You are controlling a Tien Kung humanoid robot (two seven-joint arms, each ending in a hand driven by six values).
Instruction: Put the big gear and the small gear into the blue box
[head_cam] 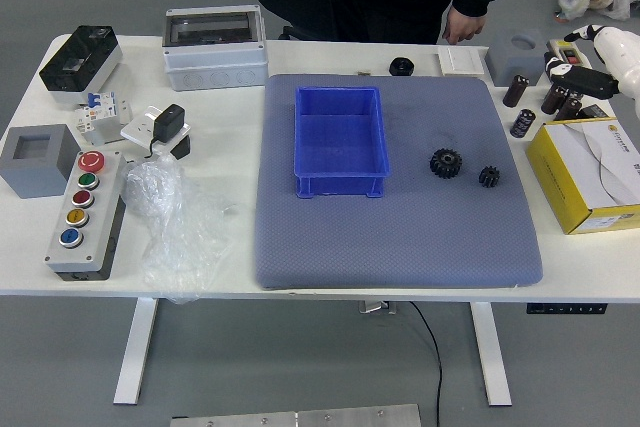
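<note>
Right hand point(585, 77): over the bench's point(25, 257) far right, fingers apart
Big gear point(446, 163): on the mat point(400, 242), left and robot-side of that hand
Small gear point(489, 177): beside it (the one nearer the hand)
Blue box point(341, 184): left of both
Person's hands point(463, 26): beyond the far edge

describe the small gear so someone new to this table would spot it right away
On the grey mat, look right of the blue box for two black toothed gears. The small gear is the rightmost, noticeably smaller than the big gear beside it.
</note>
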